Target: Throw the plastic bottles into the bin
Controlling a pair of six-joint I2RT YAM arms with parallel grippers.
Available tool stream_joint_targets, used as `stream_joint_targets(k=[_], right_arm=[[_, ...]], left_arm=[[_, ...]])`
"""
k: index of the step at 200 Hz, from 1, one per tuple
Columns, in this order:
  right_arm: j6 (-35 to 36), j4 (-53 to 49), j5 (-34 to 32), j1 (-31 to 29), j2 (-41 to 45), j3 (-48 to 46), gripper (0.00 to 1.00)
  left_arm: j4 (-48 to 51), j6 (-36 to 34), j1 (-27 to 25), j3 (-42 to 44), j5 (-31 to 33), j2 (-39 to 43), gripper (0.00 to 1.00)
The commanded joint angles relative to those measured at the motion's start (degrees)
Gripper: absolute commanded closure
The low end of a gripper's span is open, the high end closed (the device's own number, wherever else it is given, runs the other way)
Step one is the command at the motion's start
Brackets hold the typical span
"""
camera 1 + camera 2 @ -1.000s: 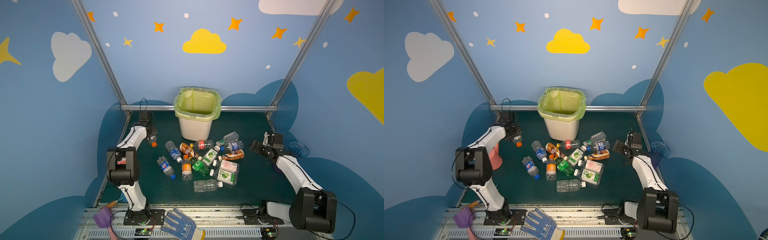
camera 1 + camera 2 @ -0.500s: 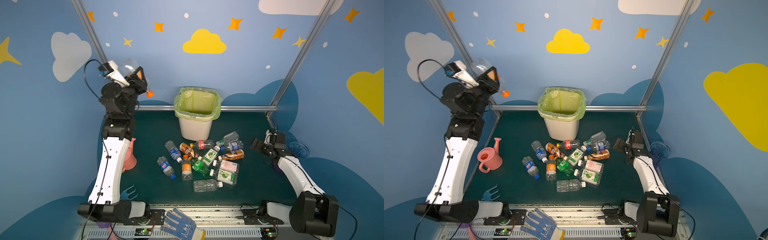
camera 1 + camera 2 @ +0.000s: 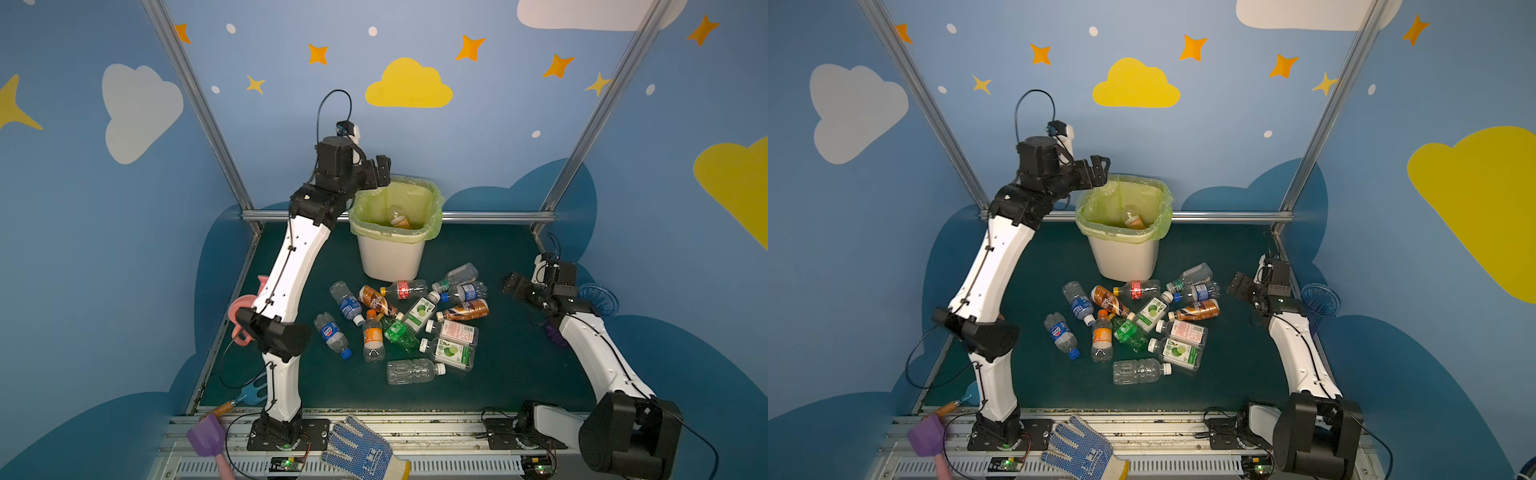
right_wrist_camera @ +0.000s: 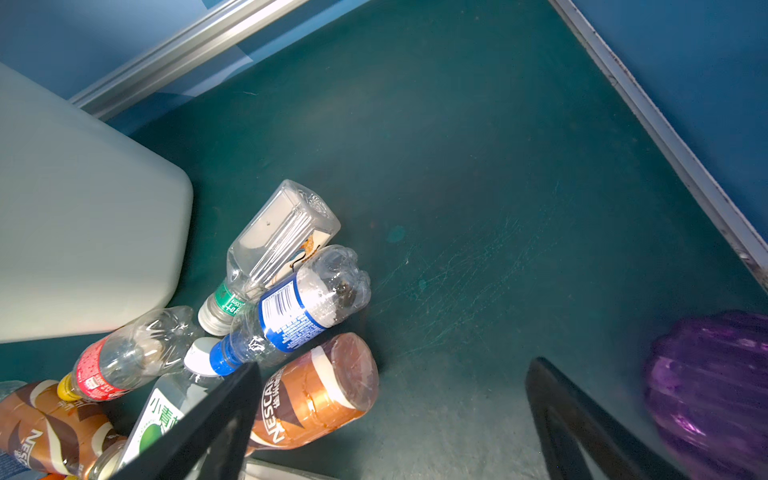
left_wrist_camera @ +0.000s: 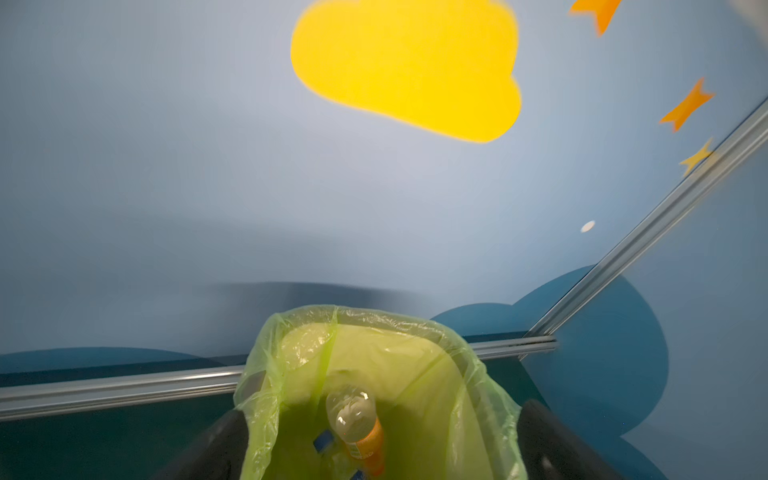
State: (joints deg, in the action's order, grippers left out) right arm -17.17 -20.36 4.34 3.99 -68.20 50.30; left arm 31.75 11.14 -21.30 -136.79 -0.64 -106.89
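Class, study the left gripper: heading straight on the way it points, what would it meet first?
Probably the bin's bag lining; the left gripper aims into its mouth, above the orange-labelled bottle. Depth is unclear.

A white bin [image 3: 390, 259] stands at the back middle of the dark green tabletop [image 3: 511, 374], with plastic bottles [image 3: 419, 312] lying heaped just before it. A pink watering can [image 3: 244, 304] sits at the left edge and a purple vase [image 4: 706, 395] at the right.
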Motion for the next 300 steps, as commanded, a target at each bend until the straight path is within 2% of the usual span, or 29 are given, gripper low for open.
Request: stream_joint_targets(k=[1, 50, 69, 98, 117, 142, 180, 204, 228, 252, 279, 300], right_arm=[[-1.08, -1.55, -0.18, 0.22, 0.68, 0.85, 0.02], [-4.87, -2.56, 1.60, 0.27, -1.62, 2.12, 0.02], [-7.65, -3.67, 5.21, 0.23, -3.79, 2.77, 0.02], [-16.02, -5.55, 11.02, -0.58, -8.37, 2.42, 0.02], [-19.68, -3.54, 13.81, -2.34, -10.27, 0.29, 0.02], [-23.40, -1.32, 13.61, -5.07, -11.22, -1.76, 0.03], [-26.27, -2.49, 11.01, -8.36, -10.92, -1.98, 0.03], [-26.43, -4.37, 10.08, -9.02, -10.00, -2.29, 0.04], [-23.02, -6.45, 9.82, -10.90, -6.75, -2.31, 0.05], [-16.73, -8.43, 8.93, -15.61, -3.02, -1.53, 0.05], [-6.23, -8.91, 6.63, -23.30, 0.16, -0.13, 0.04], [2.09, -11.49, 5.29, -29.73, -0.70, 2.61, 0.04]], left_arm=[[-14.00, -2.47, -0.92, 9.39, 0.53, 9.31, 0.00], [-24.46, -4.85, 0.23, 37.00, 8.97, 22.05, 0.00], [-26.46, -2.25, 2.33, 47.13, 9.63, 26.96, 0.00], [-26.34, 2.54, 6.13, 61.33, 12.14, 33.91, 0.00], [-25.36, 6.33, 8.30, 70.30, 12.88, 38.09, 0.00], [-24.69, 9.57, 9.35, 81.06, 14.70, 42.90, 0.00], [-21.99, 13.59, 9.71, 90.79, 16.89, 47.32, 0.00], [-21.54, 14.31, 9.71, 93.06, 16.07, 48.66, 0.00], [-20.25, 14.35, 9.71, 93.02, 16.59, 48.25, 0.00], [-19.64, 15.40, 9.77, 93.02, 17.29, 46.91, 0.00], [-18.76, 17.76, 9.79, 92.76, 19.46, 45.82, 0.00], [-18.43, 18.12, 10.20, 92.63, 21.72, 45.55, 0.00]])
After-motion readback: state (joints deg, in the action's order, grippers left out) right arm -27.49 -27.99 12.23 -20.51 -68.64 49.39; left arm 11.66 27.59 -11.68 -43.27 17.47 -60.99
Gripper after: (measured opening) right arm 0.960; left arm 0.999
